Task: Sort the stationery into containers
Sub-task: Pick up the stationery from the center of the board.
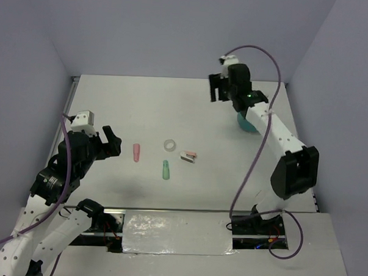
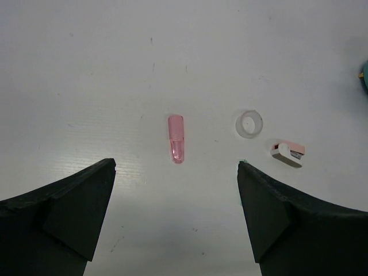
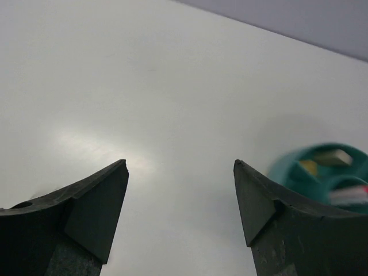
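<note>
While the left gripper point(image 1: 110, 141) and right gripper point(image 1: 218, 89) are both hanging spread and empty, stationery is lying loose on the white table point(image 1: 142, 105).
From above, you are seeing the short pink stub point(image 1: 136, 152) and mint-green stub point(image 1: 166, 169) lying flat, long axes running near-to-far, beside the white tape ring point(image 1: 169, 145) and a small block point(image 1: 189, 156); pale lavender walls are enclosing the table. Your left wrist view is showing the pink stub lengthwise, just ahead of the fingers. Your right wrist view is showing the teal organiser point(image 3: 322, 172), blurred, at far right.
</note>
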Tool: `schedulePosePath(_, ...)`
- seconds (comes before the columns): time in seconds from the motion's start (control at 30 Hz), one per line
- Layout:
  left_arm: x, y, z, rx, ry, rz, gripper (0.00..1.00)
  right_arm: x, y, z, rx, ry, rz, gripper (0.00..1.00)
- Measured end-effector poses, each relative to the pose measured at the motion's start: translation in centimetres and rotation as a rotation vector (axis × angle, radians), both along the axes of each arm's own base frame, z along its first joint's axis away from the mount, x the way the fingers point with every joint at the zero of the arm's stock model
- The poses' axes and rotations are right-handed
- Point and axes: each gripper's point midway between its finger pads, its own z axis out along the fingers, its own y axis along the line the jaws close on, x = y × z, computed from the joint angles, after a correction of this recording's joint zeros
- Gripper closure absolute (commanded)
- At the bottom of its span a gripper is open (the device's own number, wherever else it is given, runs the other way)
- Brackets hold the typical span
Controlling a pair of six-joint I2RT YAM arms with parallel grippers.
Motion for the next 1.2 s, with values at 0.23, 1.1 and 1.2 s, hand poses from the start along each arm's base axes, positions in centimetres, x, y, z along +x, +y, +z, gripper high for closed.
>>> schedulePosePath(0.23,0.1,0.8,-0.1,0.016,-0.001,0.043,0.01,-13.9,16.9,-0.4,-0.002,-0.012,0.699,0.17)
schedulePosePath(1.1,0.1,1.0,-0.1,0.023,0.0,0.054,0.01,-12.0,24.1,-16.9,0.016,0.383,0.518,0.6)
schedulePosePath(1.2,0.1,1.0,-0.1,0.023,0.001,0.053,0.01,-12.2,24.4,-17.7,0.006,0.401,0.523,0.61)
